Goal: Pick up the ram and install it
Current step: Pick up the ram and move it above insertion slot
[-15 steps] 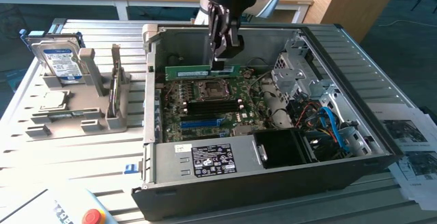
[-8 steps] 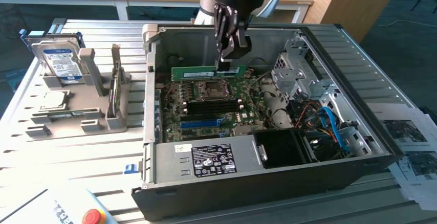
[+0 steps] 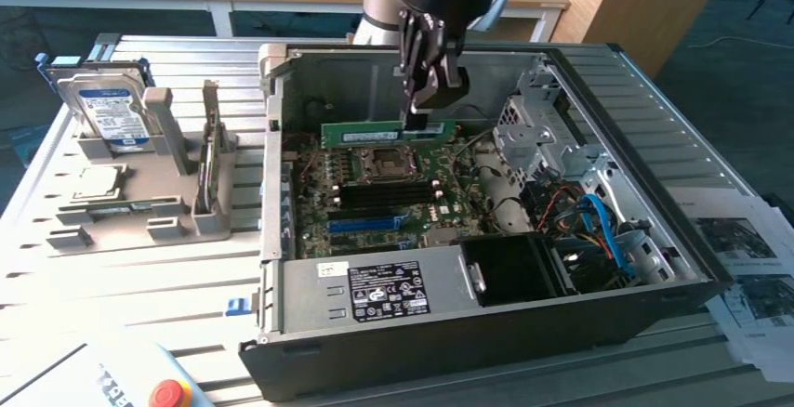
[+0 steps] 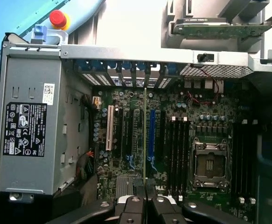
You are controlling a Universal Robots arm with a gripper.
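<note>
The ram [image 3: 372,135] is a long green stick with a white label. It hangs level inside the open computer case, above the motherboard [image 3: 410,212] and just behind the CPU socket [image 3: 385,161]. My gripper [image 3: 430,108] comes down from above and is shut on the stick right of its middle in the exterior view. In the wrist view the ram [image 4: 145,140] shows edge-on as a thin line running out from between my fingertips, with my gripper [image 4: 145,203] shut on it. It hovers over the board beside the blue slot [image 4: 152,135], and the dark memory slots [image 4: 180,154] lie further along.
The case walls [image 3: 267,147] ring the board. A power supply [image 3: 372,291] sits at the near end, and drive cages and cables [image 3: 596,221] at the exterior view's right. A grey fixture holding a hard drive [image 3: 112,110] stands to the left. A red stop button [image 3: 167,393] is at the front.
</note>
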